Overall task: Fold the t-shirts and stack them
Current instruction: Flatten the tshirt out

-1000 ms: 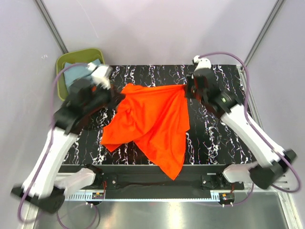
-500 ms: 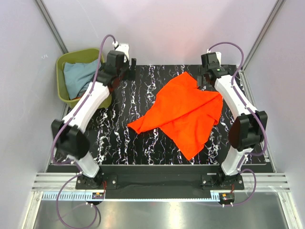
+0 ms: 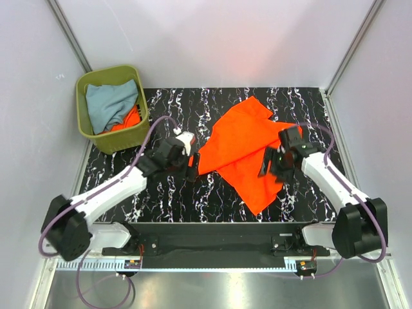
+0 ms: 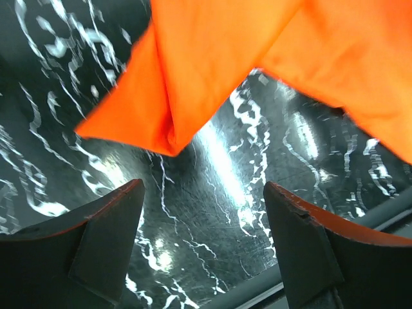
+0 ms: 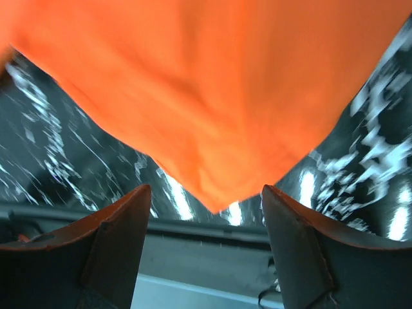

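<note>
Now versus earlier: both arms are sitting in the near half of the table (image 3: 161,193), having pulled back from its far edge within half a second.
Left gripper (image 3: 192,166): jaws standing apart, holding nothing, hovering just left of the orange t-shirt (image 3: 248,148).
Right gripper (image 3: 270,168): jaws apart, empty, hanging over the shirt's near-right part.
Orange t-shirt: lying rumpled right of centre, let go since a second ago.
Bin (image 3: 109,138): sitting far left, holding the grey-blue t-shirt (image 3: 108,103).
Wrist views only: each is showing a cloth corner just beyond its fingers.
</note>
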Robot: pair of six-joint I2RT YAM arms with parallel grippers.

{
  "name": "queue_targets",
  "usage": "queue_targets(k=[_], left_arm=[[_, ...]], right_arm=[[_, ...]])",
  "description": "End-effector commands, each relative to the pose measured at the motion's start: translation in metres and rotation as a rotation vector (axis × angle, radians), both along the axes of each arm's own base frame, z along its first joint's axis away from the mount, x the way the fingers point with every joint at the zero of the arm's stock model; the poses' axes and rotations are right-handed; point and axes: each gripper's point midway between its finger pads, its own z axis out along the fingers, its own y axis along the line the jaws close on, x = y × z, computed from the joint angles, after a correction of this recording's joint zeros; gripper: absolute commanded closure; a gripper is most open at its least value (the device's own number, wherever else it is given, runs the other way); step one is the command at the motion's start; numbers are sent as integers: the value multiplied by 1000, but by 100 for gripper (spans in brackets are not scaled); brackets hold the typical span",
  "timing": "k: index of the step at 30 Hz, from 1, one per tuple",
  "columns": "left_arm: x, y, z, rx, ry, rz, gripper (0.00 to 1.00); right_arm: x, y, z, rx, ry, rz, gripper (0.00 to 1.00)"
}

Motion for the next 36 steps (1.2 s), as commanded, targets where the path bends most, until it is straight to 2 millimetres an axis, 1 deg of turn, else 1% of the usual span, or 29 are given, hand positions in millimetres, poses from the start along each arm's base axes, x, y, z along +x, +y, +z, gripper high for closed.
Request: queue_targets(k=[1, 2, 4, 5, 7, 8, 10, 11, 12, 13, 14, 15, 16, 17, 18, 20, 21, 22, 23, 24, 25, 27, 28, 29, 30, 31, 33, 35, 36], left_arm=[[30, -7, -1, -18, -48, 119, 21], [33, -7, -14, 16, -28, 121, 21], [39, -12, -20, 41, -22, 94, 21], [41, -14, -34, 71, 8, 85, 20], [48, -20, -37, 84, 11, 65, 20], [50, -20, -47, 108, 34, 64, 19], [56, -23, -50, 109, 38, 62, 19], [57, -25, -59, 114, 59, 57, 19], [60, -27, -59, 110, 61, 58, 20], [62, -27, -61, 109, 67, 55, 21], [65, -28, -67, 113, 77, 53, 26], [68, -30, -67, 107, 74, 45, 29], [71, -29, -66, 104, 73, 45, 33], [74, -29, -69, 105, 75, 44, 44], [79, -31, -66, 99, 68, 41, 52], [87, -29, -61, 88, 63, 37, 67], [91, -31, -54, 75, 50, 32, 81], [95, -28, -46, 72, 32, 34, 87], [99, -28, -37, 66, 18, 38, 98], [101, -27, -30, 63, 11, 43, 100], [103, -26, -23, 54, -2, 48, 100], [103, -25, 2, 21, -38, 52, 100], [101, -26, 18, -5, -62, 48, 100], [99, -25, 27, -13, -73, 49, 100], [96, -29, 36, -46, -75, 28, 100], [90, -33, 48, -87, -78, 16, 100], [81, -41, 56, -143, -52, -7, 100], [75, -45, 61, -180, -37, -14, 100], [72, -47, 63, -202, -23, -15, 100]], right_arm=[[-23, 30, -9, 178, 73, -29, 23], [-26, 28, -13, 168, 83, -37, 23], [-32, 27, -18, 164, 103, -44, 21], [-40, 24, -24, 147, 131, -62, 21], [-48, 20, -29, 131, 157, -105, 21], [-54, 15, -32, 110, 174, -123, 20], [-62, 11, -38, 95, 191, -167, 21], [-65, 7, -42, 80, 197, -187, 21], [-66, 6, -45, 75, 206, -211, 23], [-69, 4, -50, 66, 216, -220, 26], [-65, 2, -53, 55, 205, -233, 27], [-62, 2, -56, 49, 211, -243, 32], [-58, 2, -58, 44, 204, -251, 33], [-51, 2, -59, 43, 189, -257, 33], [-50, 2, -65, 28, 211, -268, 33], [-44, -2, -67, 1, 209, -284, 33], [-44, -4, -68, -10, 213, -297, 33], [-45, -7, -70, -23, 212, -307, 32], [-45, -12, -72, -46, 201, -327, 32], [-45, -14, -72, -56, 193, -338, 32], [-46, -16, -73, -63, 196, -342, 32], [-42, -24, -76, -105, 179, -362, 33], [-36, -23, -75, -105, 159, -365, 34], [-32, -27, -75, -122, 142, -370, 36], [-28, -28, -77, -135, 135, -375, 37], [-20, -29, -75, -137, 110, -382, 39], [-10, -32, -75, -153, 76, -376, 44], [3, -36, -71, -167, 26, -391, 51], [5, -39, -70, -188, 14, -384, 65]])
